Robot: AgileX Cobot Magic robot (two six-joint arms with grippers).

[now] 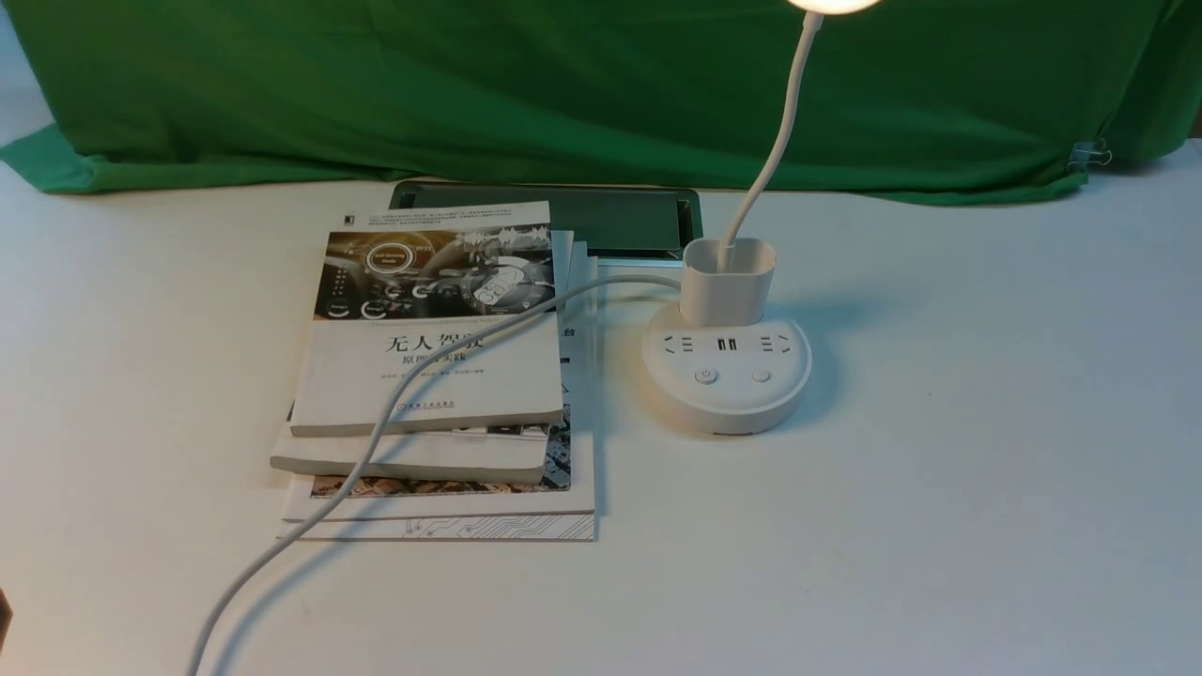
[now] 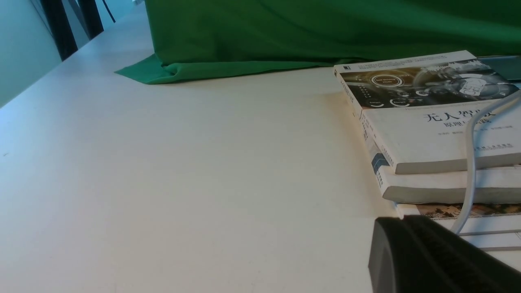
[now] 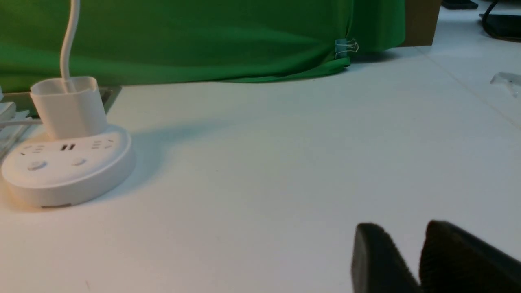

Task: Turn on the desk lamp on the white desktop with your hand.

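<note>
The desk lamp (image 1: 728,376) stands on the white desktop (image 1: 939,526), to the right of a stack of books. Its round head (image 1: 834,4) glows at the top edge of the front view. Two buttons sit on the front of its puck base (image 3: 67,167). Neither arm shows in the front view. In the right wrist view my right gripper (image 3: 405,227) hovers well above bare desktop, well off to the side of the base, its two dark fingers a little apart with nothing between them. My left gripper (image 2: 402,219) has its fingers pressed together, well short of the books.
A stack of books (image 1: 432,376) lies left of the lamp, with a white cable (image 1: 376,441) running over it to the front edge. Green cloth (image 1: 563,94) hangs along the back. A dark panel (image 1: 610,221) lies behind the books. A binder clip (image 1: 1089,155) holds the cloth.
</note>
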